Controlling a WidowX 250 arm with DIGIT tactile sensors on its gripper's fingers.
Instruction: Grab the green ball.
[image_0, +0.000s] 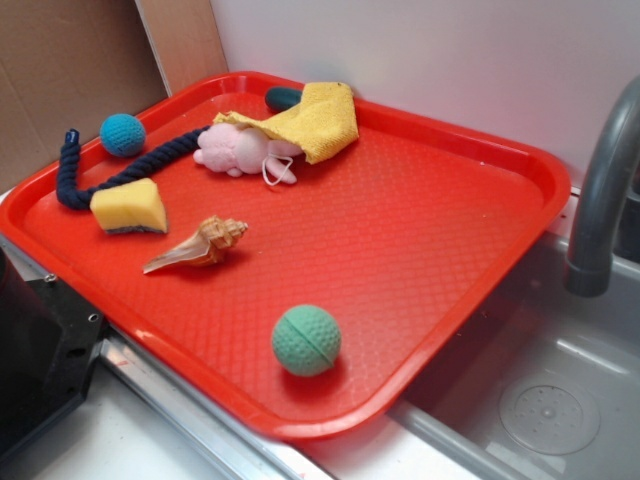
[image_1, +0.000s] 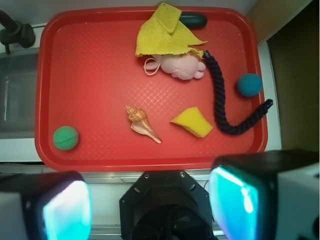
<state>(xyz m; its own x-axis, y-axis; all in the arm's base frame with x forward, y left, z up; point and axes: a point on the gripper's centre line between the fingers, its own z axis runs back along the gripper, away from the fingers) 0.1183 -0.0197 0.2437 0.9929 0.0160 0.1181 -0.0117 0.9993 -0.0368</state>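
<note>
Our jaws (image_1: 150, 205) stand wide apart, gripping nothing, hanging high above the near edge of the red tray (image_0: 440, 330). The green ball (image_1: 66, 138) lies alone in the tray's near corner towards the sink (image_0: 560, 410), well off to one side of our jaws and far below them. The shell (image_1: 142, 123), yellow sponge (image_1: 192, 121), navy rope (image_1: 220, 100) and blue ball (image_1: 249, 84) lie elsewhere on the tray

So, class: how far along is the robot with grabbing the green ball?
Nothing looks done yet. The green ball lies untouched near the red tray's edge. The gripper is open, holds nothing, and is outside the tray. Reaching, closing and lifting all remain.
</note>
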